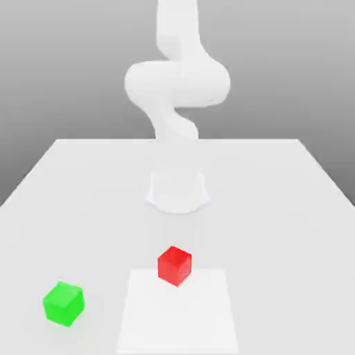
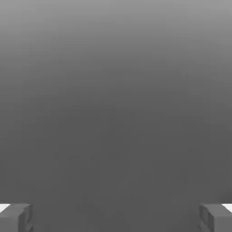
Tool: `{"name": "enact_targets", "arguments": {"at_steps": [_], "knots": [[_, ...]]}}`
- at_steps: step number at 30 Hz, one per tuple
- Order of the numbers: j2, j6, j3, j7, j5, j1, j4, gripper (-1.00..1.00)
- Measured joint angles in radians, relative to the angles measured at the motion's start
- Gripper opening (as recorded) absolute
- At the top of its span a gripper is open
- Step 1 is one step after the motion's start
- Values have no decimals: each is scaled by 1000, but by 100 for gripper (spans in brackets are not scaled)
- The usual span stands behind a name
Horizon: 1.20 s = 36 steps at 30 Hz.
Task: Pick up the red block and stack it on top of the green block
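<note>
Blocks first, nearest the front: small bright green cube point(image 1: 64, 303) sits on the white table point(image 1: 291, 208) toward the exterior view's left. Small glossy red cube point(image 1: 174, 265) is a bit further back, near centre, resting on the back edge of a paler square patch point(image 1: 179, 312) of the tabletop. The two are well apart, nothing touching either. Behind them, white robot arm point(image 1: 176, 83) w/ its round base point(image 1: 178, 191) rises at mid-table. In the hand view, gripper point(image 2: 116, 217) has grey fingertips point(image 2: 16, 217) spread wide, nothing btwn them, plain grey backdrop beyond.
</note>
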Motion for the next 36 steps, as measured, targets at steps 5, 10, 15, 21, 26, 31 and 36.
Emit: {"name": "enact_targets", "arguments": {"at_steps": [5, 10, 15, 21, 26, 31, 36], "knots": [[140, 116, 9, 102, 39, -27, -162, 0], [279, 234, 43, 220, 62, -53, -328, 0], [440, 370, 100, 379, 62, -89, -514, 0], [718, 588, 125, 507, 12, -121, -583, 0], [868, 717, 57, 570, -68, -72, -570, 0], [911, 756, 25, 582, -79, -41, -567, -100], [889, 736, 40, 575, -73, -55, -569, -100]]}}
